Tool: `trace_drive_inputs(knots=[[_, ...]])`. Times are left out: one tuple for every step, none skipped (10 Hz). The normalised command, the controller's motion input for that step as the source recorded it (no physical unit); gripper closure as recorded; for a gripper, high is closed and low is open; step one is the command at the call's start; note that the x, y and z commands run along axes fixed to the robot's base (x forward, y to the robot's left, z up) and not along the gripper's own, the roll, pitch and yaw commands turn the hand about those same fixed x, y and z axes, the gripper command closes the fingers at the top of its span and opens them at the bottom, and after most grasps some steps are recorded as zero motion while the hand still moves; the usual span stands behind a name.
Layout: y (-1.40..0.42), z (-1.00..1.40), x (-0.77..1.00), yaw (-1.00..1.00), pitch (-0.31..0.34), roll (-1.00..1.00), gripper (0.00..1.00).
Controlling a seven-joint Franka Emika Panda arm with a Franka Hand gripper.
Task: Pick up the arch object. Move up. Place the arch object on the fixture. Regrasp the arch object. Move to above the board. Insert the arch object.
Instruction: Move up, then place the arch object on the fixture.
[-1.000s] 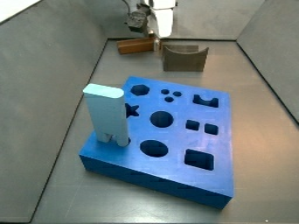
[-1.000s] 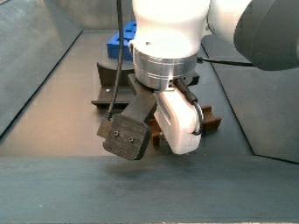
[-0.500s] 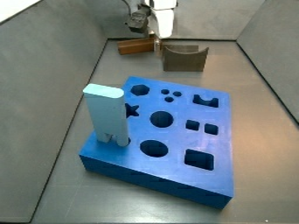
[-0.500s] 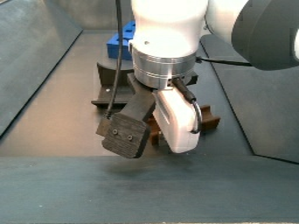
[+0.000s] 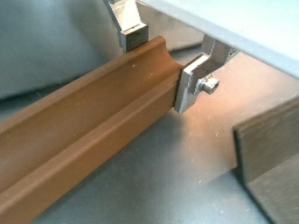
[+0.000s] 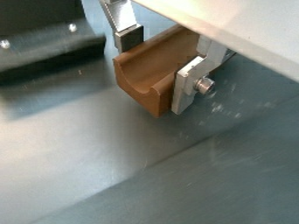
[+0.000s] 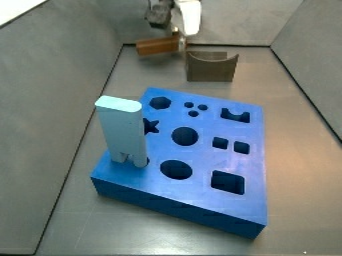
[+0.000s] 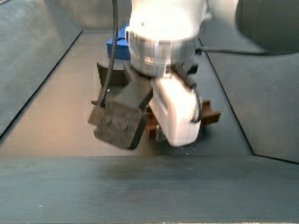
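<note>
In a side view we see the board (image 7: 201, 150) in the middle of the floor, with a pale blue pillar (image 7: 119, 128) upright on its near corner. Well beyond it, the fixture (image 7: 209, 66) stands by the back wall. Beside it our gripper (image 7: 175, 30) pinches the arch object (image 7: 159, 44); in both wrist views, the fingers (image 5: 193, 80) press its sides (image 6: 149, 70).

One arch object (image 7: 158, 44), one fixture (image 7: 210, 65), one board (image 7: 201, 160), one pillar (image 7: 120, 130), one pincer (image 5: 163, 54).
</note>
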Motion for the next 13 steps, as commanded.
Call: trace_drive_inputs(knots=[[0.0, 0.47, -0.05, 0.05, 0.026, -0.03, 1.0], [0.0, 0.37, -0.04, 0.05, 0.027, -0.04, 1.0], [0.0, 1.0, 0.0, 0.0, 0.0, 0.0, 1.0], [-0.01, 1.0, 0.0, -0.02, 0.021, -0.01, 1.0], [-0.01, 1.0, 0.0, -0.02, 0.028, -0.01, 1.0], [-0.01, 1.0, -0.01, -0.02, 0.026, -0.02, 1.0], [-0.01, 1.0, -0.01, -0.02, 0.027, -0.02, 1.0], [-0.01, 1.0, -0.02, -0.02, 0.028, -0.02, 1.0], [-0.01, 1.0, -0.02, -0.02, 0.029, -0.03, 1.0], [-0.01, 0.84, -0.02, -0.01, 0.032, -0.03, 1.0], [-0.01, 0.67, -0.01, -0.01, 0.036, -0.03, 1.0], [0.0, 0.43, -0.01, -0.01, 0.048, -0.04, 1.0], [0.0, 0.32, 0.0, -0.01, 0.052, -0.05, 1.0]])
